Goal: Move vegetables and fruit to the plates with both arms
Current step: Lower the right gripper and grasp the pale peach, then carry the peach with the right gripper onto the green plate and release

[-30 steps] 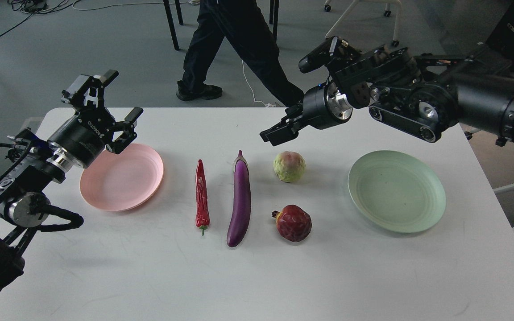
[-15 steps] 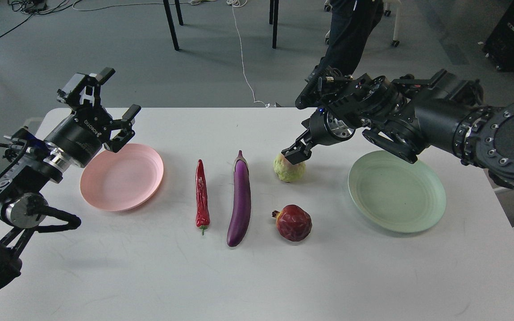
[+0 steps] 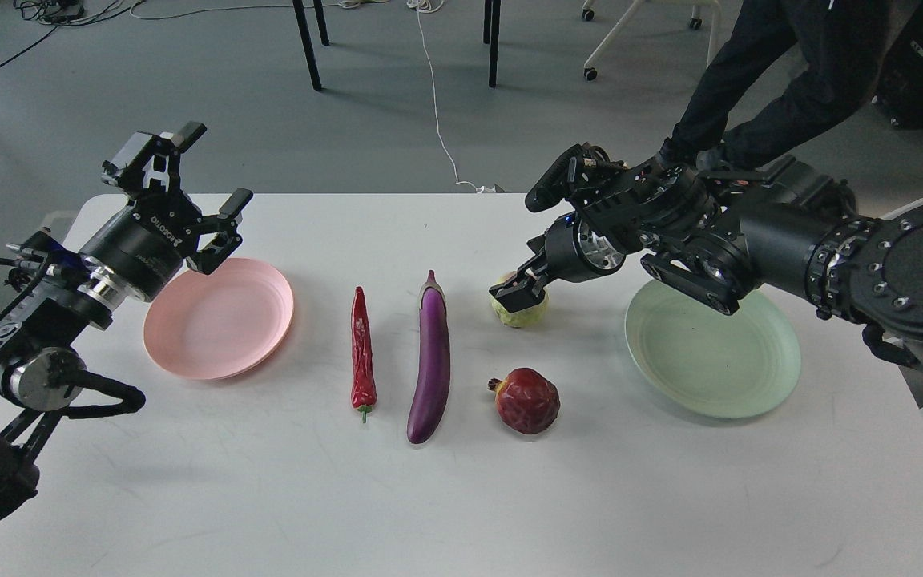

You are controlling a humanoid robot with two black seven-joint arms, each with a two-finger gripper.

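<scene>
The yellow-green fruit (image 3: 525,316) sits mid-table, its top covered by my right gripper (image 3: 518,293), which is down on it; its dark fingers cannot be told apart. The dark red pomegranate (image 3: 527,401) lies in front of the fruit. The purple eggplant (image 3: 432,361) and the red chili pepper (image 3: 362,349) lie side by side to the left of the two fruits. The pink plate (image 3: 221,324) at left and the mint green plate (image 3: 710,353) at right are both empty. My left gripper (image 3: 207,172) is open and empty, raised over the pink plate's far left rim.
A person in dark clothes (image 3: 790,72) stands on the floor beyond the table's far right corner. Chair and table legs (image 3: 309,40) and cables stand on the floor behind. My right forearm (image 3: 758,240) hangs over the green plate's far rim.
My right gripper has come down and left onto the yellow-green fruit. The person has walked from behind the table's middle to the far right. My left gripper has barely moved.
</scene>
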